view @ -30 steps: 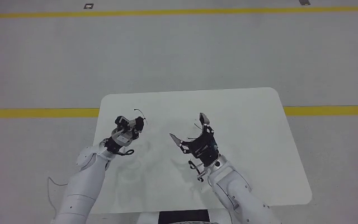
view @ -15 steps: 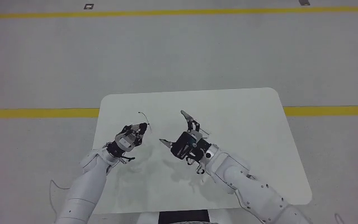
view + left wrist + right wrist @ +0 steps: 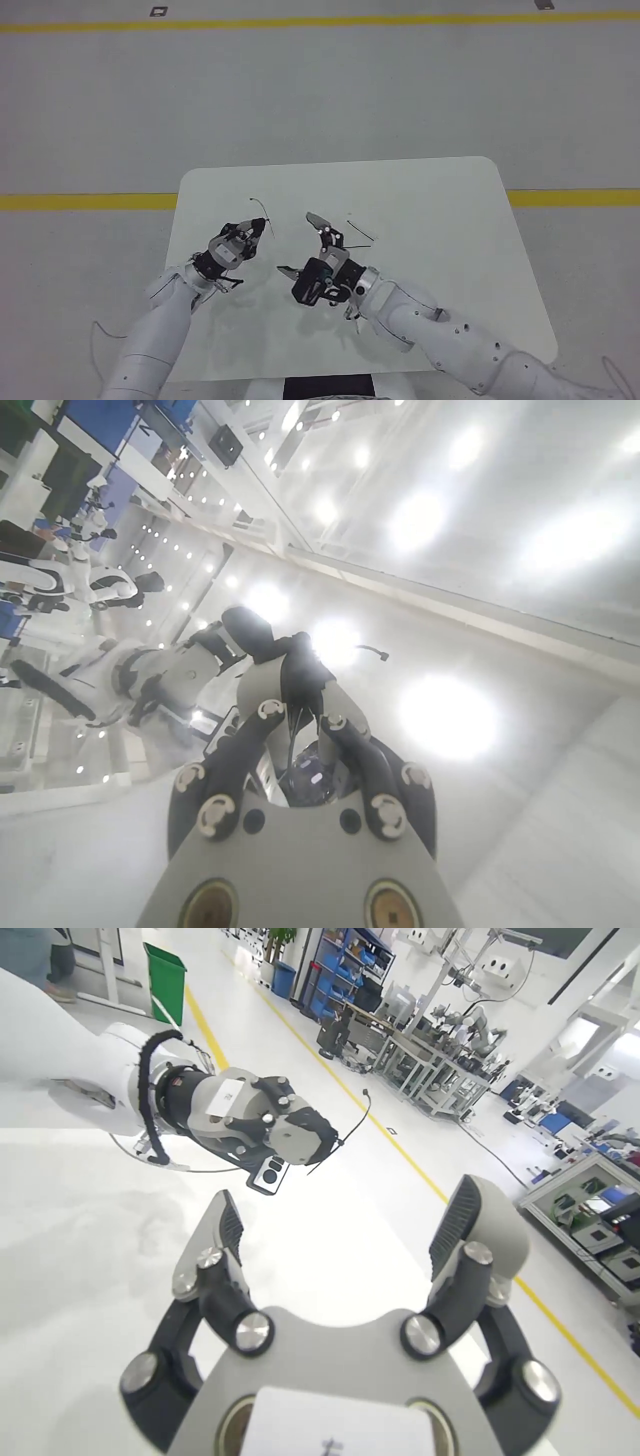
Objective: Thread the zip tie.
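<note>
Zip tie (image 3: 261, 210), thin and black, is gripped in my left pincer (image 3: 247, 236), whose fingers are clenched on it close to its plain end. In the top view the long part leaves the fingertips toward 11 o'clock and bends over at the free end. In the right wrist view a small square head sits at that free end, and a short stub of the tie pokes out on the other side of the closed fingers. My left pincer is over the white table (image 3: 450, 200), at about 9 o'clock from the table's middle. In the left wrist view it points up toward the ceiling lights, with the head of the tie curling past the fingertips.

My right pincer (image 3: 300, 247) is released, its two ribbed fingers (image 3: 227, 1223) spread wide. In the top view it is at about 4 o'clock from the left pincer, near it but not touching. It is turned toward the left pincer, so the right wrist view shows the left pincer and the held tie beyond the gap between my open fingers.

A second thin black strip (image 3: 359, 230) lies flat on the table at about 2 o'clock from my right pincer, apart from both pincers; whether it is another tie I cannot tell
</note>
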`<move>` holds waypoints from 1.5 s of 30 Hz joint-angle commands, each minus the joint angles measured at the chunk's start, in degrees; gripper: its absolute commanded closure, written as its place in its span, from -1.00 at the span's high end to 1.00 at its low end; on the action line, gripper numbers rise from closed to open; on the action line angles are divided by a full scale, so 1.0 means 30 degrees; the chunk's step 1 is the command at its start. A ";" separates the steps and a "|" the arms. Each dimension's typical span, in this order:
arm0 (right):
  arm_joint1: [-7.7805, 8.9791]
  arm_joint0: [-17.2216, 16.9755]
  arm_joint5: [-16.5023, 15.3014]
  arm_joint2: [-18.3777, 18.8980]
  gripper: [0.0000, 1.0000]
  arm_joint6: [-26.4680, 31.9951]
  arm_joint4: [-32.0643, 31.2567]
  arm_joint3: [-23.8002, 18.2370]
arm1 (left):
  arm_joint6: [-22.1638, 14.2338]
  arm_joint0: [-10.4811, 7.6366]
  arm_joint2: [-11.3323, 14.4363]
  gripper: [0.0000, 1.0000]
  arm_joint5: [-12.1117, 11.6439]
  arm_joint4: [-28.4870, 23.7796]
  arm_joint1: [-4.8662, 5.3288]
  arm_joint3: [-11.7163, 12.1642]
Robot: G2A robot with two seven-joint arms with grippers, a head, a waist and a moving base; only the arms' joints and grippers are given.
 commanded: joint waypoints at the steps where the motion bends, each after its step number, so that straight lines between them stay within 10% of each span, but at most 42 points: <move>1: -0.0122 -0.0133 0.0028 -0.0036 1.00 -0.0149 -0.0006 0.0184 | 0.0299 0.0014 0.0165 -1.00 0.0105 -0.0330 -0.0017 -0.0064; 11: -0.0776 0.0735 0.0641 -0.0779 1.00 -0.0247 -0.0027 0.1242 | 0.0600 0.0005 0.0436 -1.00 0.0123 -0.0635 -0.0002 -0.0229; 16: -0.1045 0.1256 0.1199 -0.1256 -0.02 -0.0250 -0.0027 0.1642 | 0.0600 0.0005 0.0436 -1.00 0.0123 -0.0635 -0.0002 -0.0229; 45: -0.2492 0.2252 0.1952 -0.1903 -0.38 0.0330 -0.0027 0.3483 | 0.0600 0.0005 0.0436 -1.00 0.0123 -0.0635 -0.0002 -0.0229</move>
